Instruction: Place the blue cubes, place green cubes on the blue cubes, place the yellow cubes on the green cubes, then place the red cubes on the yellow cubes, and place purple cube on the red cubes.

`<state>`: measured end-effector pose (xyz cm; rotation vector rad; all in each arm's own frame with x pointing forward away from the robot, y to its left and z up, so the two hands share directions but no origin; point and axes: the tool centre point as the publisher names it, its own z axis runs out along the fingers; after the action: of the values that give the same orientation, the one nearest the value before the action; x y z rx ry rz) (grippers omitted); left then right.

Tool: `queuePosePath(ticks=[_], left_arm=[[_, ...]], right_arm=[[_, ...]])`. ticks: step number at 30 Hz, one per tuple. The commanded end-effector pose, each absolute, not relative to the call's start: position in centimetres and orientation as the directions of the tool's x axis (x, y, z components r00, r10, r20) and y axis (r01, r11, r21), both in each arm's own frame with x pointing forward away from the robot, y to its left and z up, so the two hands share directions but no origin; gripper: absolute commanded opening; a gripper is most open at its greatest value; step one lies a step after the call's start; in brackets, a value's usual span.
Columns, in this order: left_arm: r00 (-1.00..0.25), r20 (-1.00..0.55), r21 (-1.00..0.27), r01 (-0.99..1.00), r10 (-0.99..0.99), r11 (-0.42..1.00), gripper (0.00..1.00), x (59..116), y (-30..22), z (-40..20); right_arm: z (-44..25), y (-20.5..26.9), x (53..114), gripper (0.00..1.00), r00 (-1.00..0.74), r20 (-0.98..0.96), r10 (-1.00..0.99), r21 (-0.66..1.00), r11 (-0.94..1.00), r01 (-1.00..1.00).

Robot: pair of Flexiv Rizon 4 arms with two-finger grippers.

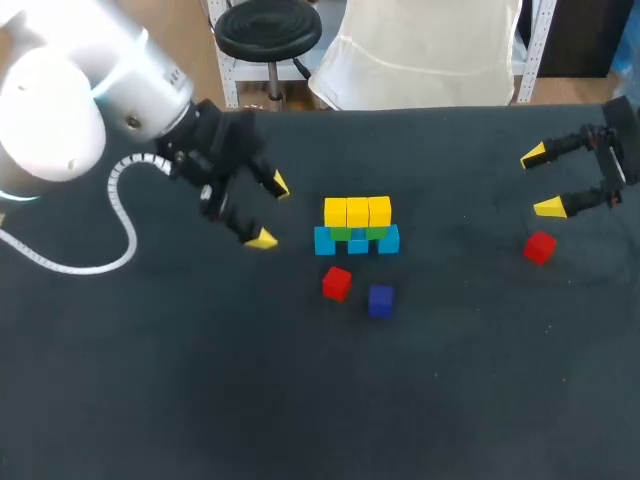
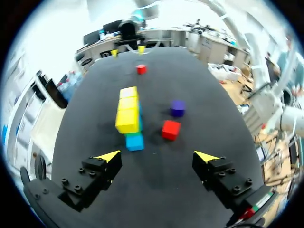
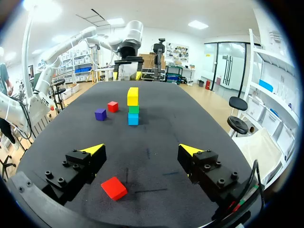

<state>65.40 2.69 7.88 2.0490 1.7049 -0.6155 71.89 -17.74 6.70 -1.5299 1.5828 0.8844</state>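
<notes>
The left pincer [image 1: 271, 211] and right pincer [image 1: 541, 181] are both hanging released and empty. A red cube [image 1: 539, 247] is lying on the counter [image 1: 450, 380] near the right one, well apart from the yellow row [image 1: 357, 212]. Squaring onto its flat faces before gripping looks wise.

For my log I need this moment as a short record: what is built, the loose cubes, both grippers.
built: yellow cubes on green cubes on blue cubes
middle red cube: loose, near the blue cubes
right red cube: loose, near right gripper
purple cube: loose, beside middle red cube
left gripper: open, empty
right gripper: open, empty
</notes>
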Motion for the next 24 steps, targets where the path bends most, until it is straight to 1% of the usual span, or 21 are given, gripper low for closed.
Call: queuePosePath(ticks=[1, 6, 11, 24], left_arm=[[0.226, -0.548, 0.048, 0.970, 0.805, -0.239, 1.00, 63.0, 2.3, 7.8], [0.339, -0.529, 0.077, 0.932, 0.778, -0.354, 1.00, 61.0, 1.0, 7.5], [0.421, -0.487, 0.064, 0.891, 0.765, -0.450, 1.00, 60.0, -1.0, 6.9], [0.458, -0.428, 0.040, 0.871, 0.779, -0.490, 1.00, 60.4, -3.6, 4.5]], right_arm=[[6.7, -17.8, 72.0, 1.00, -0.003, -0.878, -0.479, -0.021, 0.045, -0.999], [6.7, -17.8, 72.0, 1.00, -0.003, -0.878, -0.479, -0.021, 0.045, -0.999], [6.7, -17.8, 72.0, 1.00, -0.003, -0.878, -0.479, -0.021, 0.045, -0.999], [6.7, -17.8, 72.0, 1.00, -0.003, -0.878, -0.479, -0.021, 0.045, -0.999]])
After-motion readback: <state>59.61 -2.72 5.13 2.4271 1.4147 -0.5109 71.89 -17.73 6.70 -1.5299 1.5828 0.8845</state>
